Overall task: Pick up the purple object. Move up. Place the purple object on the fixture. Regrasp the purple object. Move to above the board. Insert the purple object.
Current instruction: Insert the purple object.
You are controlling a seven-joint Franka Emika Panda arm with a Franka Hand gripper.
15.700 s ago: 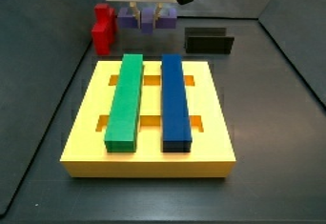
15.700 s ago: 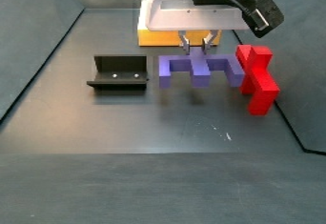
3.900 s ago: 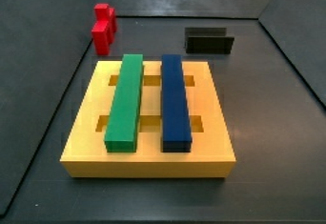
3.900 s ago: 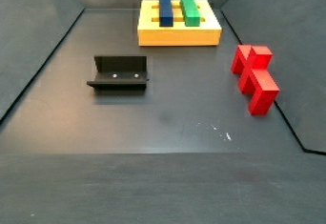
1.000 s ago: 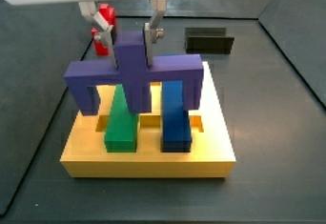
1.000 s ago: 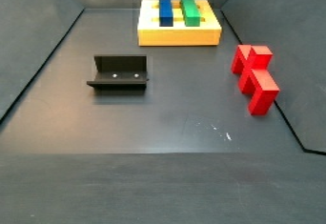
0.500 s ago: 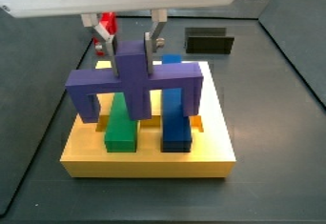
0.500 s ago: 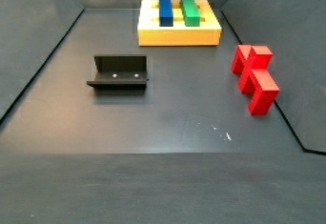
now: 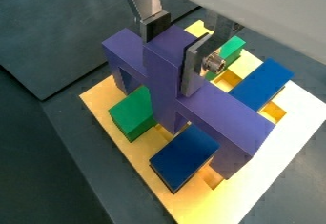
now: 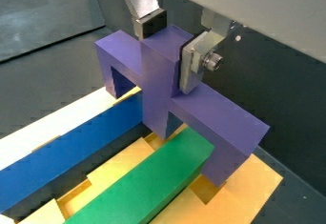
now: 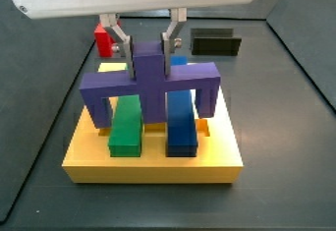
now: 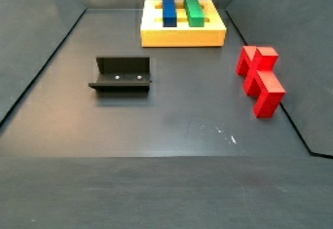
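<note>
My gripper [image 11: 144,44] is shut on the central stub of the purple object [image 11: 151,84], a comb-shaped piece held prongs down. It hangs over the near end of the yellow board [image 11: 152,166], crosswise above the green bar [image 11: 125,123] and the blue bar [image 11: 182,127]. Both wrist views show the gripper [image 9: 173,43] [image 10: 173,41] clamping the purple object [image 9: 163,75] [image 10: 151,71] above the bars. The black fixture [image 11: 217,42] stands empty behind the board; it also shows in a side view [image 12: 123,75]. Whether the prongs touch the board I cannot tell.
A red stepped block [image 12: 260,78] stands on the dark floor to one side of the board [image 12: 182,35]; in a side view it [image 11: 101,42] is partly hidden behind the fingers. Dark walls enclose the floor.
The gripper has moved the purple object higher and from behind the board to over its near end. Fixture and red block have not moved.
</note>
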